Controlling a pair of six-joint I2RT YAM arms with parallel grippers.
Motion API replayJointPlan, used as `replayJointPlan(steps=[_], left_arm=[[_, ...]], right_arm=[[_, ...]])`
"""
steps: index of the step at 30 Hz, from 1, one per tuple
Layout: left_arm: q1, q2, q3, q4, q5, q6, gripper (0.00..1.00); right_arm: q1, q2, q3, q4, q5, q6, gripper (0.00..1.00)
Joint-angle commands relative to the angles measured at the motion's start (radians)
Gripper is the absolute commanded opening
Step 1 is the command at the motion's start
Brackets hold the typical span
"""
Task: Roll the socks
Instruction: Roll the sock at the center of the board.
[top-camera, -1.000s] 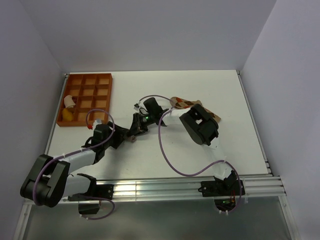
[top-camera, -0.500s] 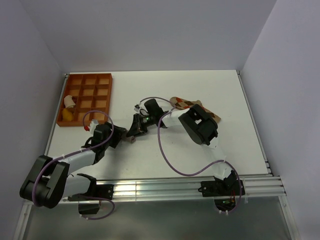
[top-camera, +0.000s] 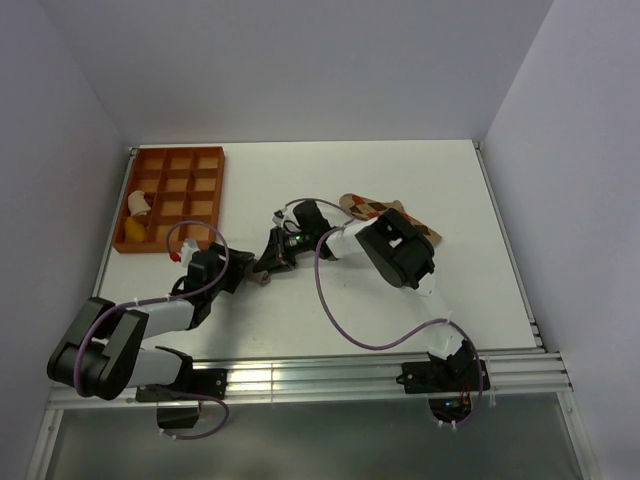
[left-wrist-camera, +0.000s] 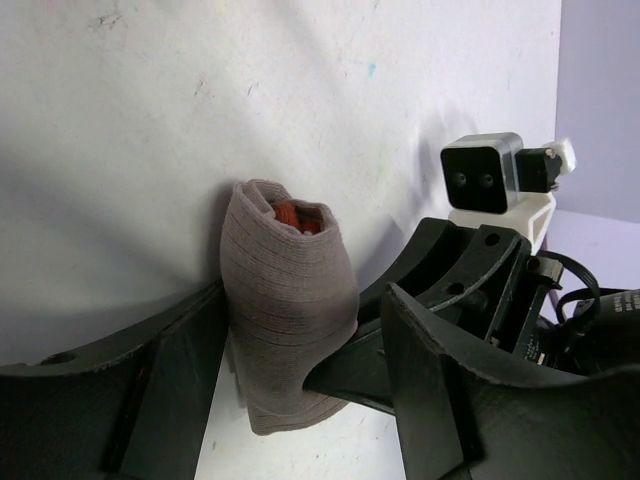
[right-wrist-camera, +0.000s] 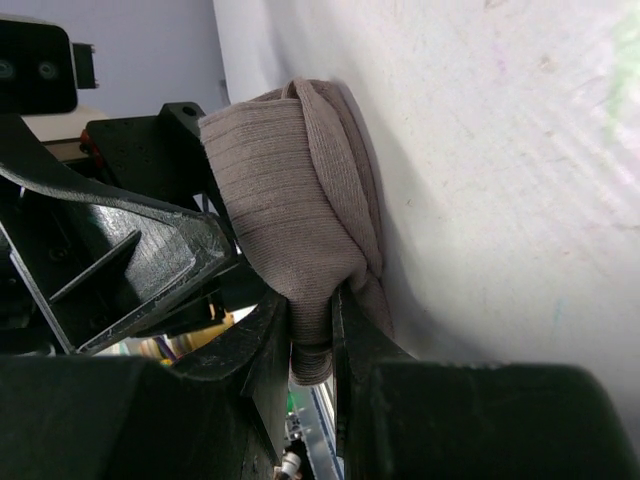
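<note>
The rolled grey-brown sock (left-wrist-camera: 290, 300) lay on the surface (left-wrist-camera: 150, 100), directly between both claws. The right claw (right-wrist-camera: 312, 335) was clenched on its loose lower end. The left claw (left-wrist-camera: 300, 380) stood released, its fingers straddling the roll along its long axis.

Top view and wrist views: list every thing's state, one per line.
grey-brown sock: rolled, pinched at one end.
argyle sock: lying flat, unrolled.
right gripper: shut on the grey-brown sock.
left gripper: open, straddling that sock.
orange tray: partly filled.
</note>
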Motion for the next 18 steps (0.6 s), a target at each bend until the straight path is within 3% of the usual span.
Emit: replayJointPlan(steps=[1,7,11,15,18], left_arm=[[-0.012,0.063,-0.046,0.032,0.024,-0.013,0.68],[-0.015,0.088,-0.058,0.045,0.026,-0.021,0.67],[-0.015,0.080,-0.040,0.011,0.015,-0.001,0.62],[-0.015,0.086,-0.028,0.002,0.017,0.010,0.51],[-0.023,0.112,-0.002,-0.006,0.030,0.030,0.35]], right_arm=[[0.010,0.061,-0.036,0.026,-0.007,0.056,0.00],[0.004,0.079,-0.077,0.162,-0.035,0.164,0.00],[0.001,0.078,-0.079,0.155,-0.029,0.162,0.00],[0.001,0.070,-0.071,0.109,-0.013,0.132,0.00],[0.001,0.082,-0.071,0.121,-0.013,0.139,0.00]])
